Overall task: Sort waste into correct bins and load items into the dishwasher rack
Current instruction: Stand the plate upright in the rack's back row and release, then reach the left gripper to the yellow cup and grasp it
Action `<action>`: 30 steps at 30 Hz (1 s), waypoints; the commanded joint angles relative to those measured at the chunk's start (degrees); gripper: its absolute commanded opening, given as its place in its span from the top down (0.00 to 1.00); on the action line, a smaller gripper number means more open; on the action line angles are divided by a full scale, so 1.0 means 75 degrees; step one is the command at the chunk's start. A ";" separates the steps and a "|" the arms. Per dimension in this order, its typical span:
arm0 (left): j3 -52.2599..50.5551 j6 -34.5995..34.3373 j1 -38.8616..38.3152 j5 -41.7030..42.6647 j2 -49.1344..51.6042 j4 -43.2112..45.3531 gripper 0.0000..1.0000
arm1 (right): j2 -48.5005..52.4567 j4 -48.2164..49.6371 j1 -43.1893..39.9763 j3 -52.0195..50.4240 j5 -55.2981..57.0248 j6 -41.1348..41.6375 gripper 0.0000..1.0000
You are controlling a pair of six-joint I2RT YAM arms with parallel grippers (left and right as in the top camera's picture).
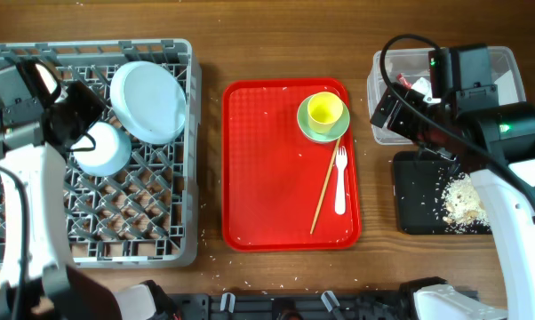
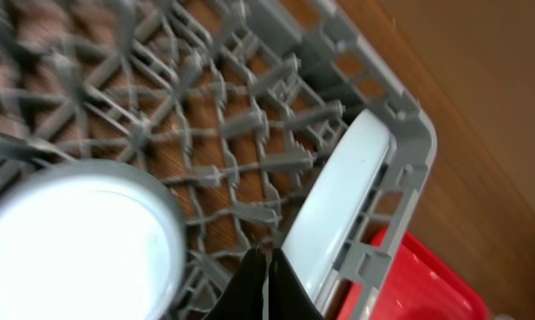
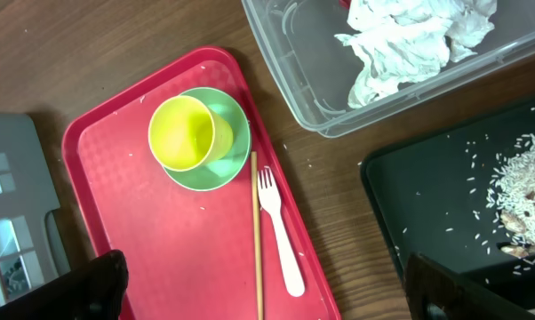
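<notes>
The grey dishwasher rack (image 1: 161, 240) holds the pale blue plate (image 1: 147, 100) on edge and the pale blue-white bowl (image 1: 103, 148). My left gripper (image 1: 88, 114) is shut and empty above the rack. In the left wrist view its fingertips (image 2: 266, 280) sit between the bowl (image 2: 72, 240) and the plate (image 2: 339, 204). The yellow cup (image 3: 186, 132) stands on the green saucer (image 3: 227, 156). The white fork (image 3: 281, 231) and the chopstick (image 3: 256, 240) lie beside them. My right gripper (image 3: 267, 289) is open and empty above the fork.
The red tray (image 1: 267, 178) carries the cup, saucer, fork and chopstick and is dotted with crumbs. The clear tub (image 3: 294, 89) holds the crumpled napkin (image 3: 410, 40). The black tray (image 3: 427, 204) holds rice crumbs (image 3: 525, 182). Stray crumbs lie on the wooden table.
</notes>
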 commanded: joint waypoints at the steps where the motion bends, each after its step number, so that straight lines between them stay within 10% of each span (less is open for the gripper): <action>1: -0.0020 0.0239 0.0160 0.1361 0.0729 0.0035 0.96 | 0.0003 0.0000 -0.0012 0.0050 0.0152 -0.0096 0.00; 11: -0.0020 0.1396 0.0105 0.4089 0.0810 0.0050 0.96 | 0.0003 0.0000 -0.0012 0.0050 0.0152 -0.0093 0.00; 24: -0.0017 0.1352 0.0965 0.4147 -0.0568 -0.0519 0.96 | 0.0003 0.0000 -0.0012 0.0050 0.0154 -0.0096 0.00; 27: -0.0017 0.1349 -0.0044 0.4995 -0.1195 -0.0519 0.49 | 0.0003 0.0000 -0.0012 0.0050 0.0152 -0.0096 0.00; 30: -0.0020 0.1303 -0.2002 0.4680 -0.1061 0.0076 0.45 | 0.0003 0.0000 -0.0012 0.0050 0.0152 -0.0096 0.00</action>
